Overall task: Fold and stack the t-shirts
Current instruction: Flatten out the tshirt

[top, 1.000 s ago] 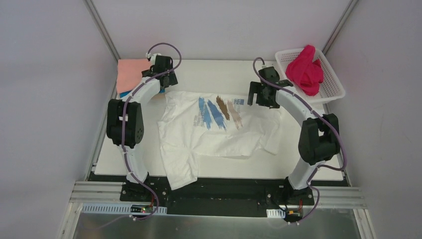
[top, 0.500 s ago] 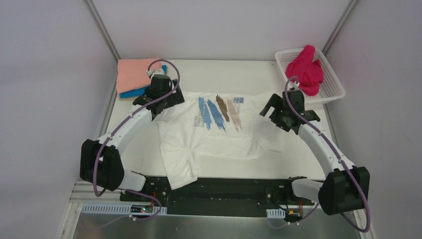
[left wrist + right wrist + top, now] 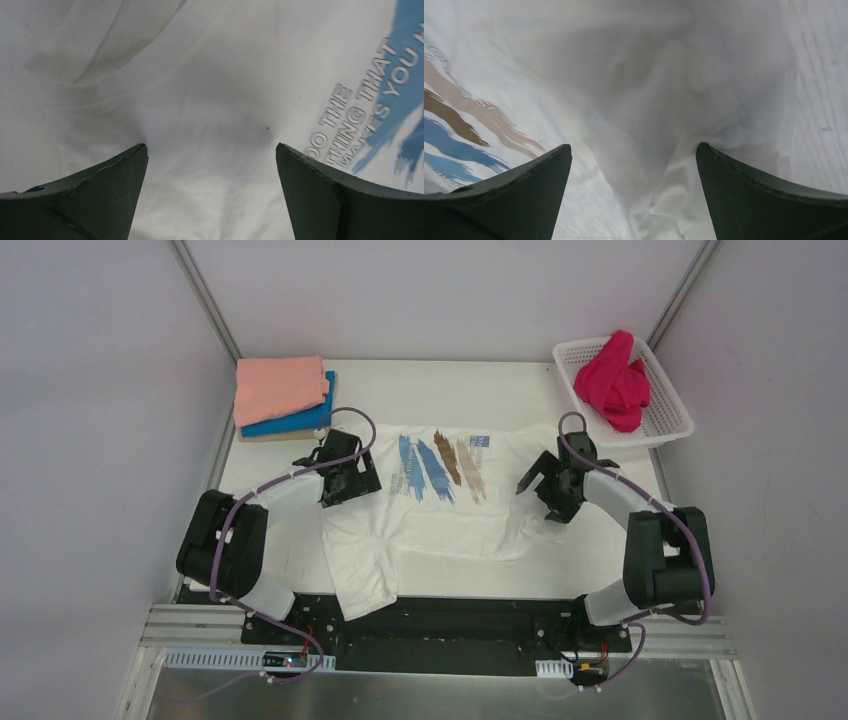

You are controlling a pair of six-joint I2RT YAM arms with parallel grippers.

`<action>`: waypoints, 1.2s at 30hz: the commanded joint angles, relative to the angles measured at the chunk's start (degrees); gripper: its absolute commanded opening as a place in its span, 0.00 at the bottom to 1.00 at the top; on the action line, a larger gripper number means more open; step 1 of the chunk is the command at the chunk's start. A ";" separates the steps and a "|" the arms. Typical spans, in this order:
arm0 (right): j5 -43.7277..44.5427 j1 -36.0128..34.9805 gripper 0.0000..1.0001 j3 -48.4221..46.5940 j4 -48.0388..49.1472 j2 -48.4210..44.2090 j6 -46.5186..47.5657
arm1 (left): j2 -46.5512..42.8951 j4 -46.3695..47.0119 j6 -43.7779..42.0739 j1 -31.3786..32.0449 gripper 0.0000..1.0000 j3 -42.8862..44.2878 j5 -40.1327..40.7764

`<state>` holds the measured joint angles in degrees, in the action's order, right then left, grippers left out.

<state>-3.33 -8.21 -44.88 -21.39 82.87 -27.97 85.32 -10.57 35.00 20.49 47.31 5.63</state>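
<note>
A white t-shirt with blue and brown brushstrokes lies spread across the middle of the table, one part hanging over the near edge. My left gripper hovers low over its left side, jaws wide open above bare cloth, with the blue print to the right. My right gripper is open over the rumpled right side. In both wrist views, the left gripper and the right gripper hold nothing. A folded salmon-pink t-shirt lies on a bright blue one at the far left. A magenta t-shirt sits crumpled in the basket.
A white lattice basket stands at the far right corner. The pink and blue stack rests on a brown board. Grey walls close in the table on three sides. Bare white tabletop shows to the right of the shirt.
Both arms have come back from the shirt's far edge and dropped low over its left and right sides. Both grippers stayed open.
</note>
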 commanded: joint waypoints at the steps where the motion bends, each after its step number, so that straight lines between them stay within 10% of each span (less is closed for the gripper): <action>1: 2.62 0.67 0.99 -7.92 5.43 8.97 -0.11 | 5.31 1.84 1.69 -2.80 0.99 1.78 2.80; 23: 19.29 -0.35 0.99 -30.50 -1.82 23.77 3.83 | 31.72 -1.38 -5.33 -8.65 0.99 36.47 0.00; 36: 28.29 -3.75 0.99 -19.89 -7.05 -2.56 5.64 | 3.18 -12.28 -6.39 0.83 0.99 26.59 5.17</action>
<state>18.41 -12.47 -71.88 -26.00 92.36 -19.68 104.90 -17.30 28.88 16.84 80.99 5.87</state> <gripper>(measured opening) 0.993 0.990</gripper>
